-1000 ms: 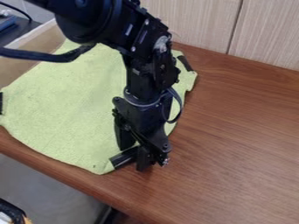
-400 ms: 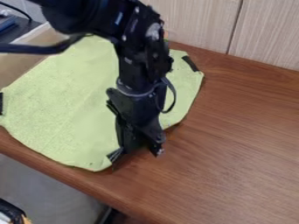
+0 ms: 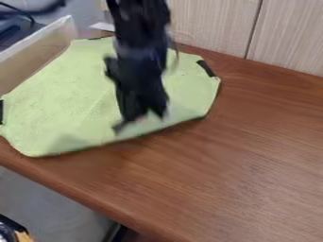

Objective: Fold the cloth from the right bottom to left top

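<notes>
Since the earlier frame, the gripper (image 3: 141,119) has moved toward the wall (image 3: 208,26), pinching the cloth (image 3: 69,97) near one corner. The pale green cloth lies partly folded on the table (image 3: 246,160), its near edge lifted.

Pale green cloth (image 3: 63,104); brown, wood-grained table (image 3: 252,156)

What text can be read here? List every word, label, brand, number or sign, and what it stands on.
None: no word, label, brand, number or sign can be read on the cloth, its black patch, the table, the wall or the arm.
</notes>
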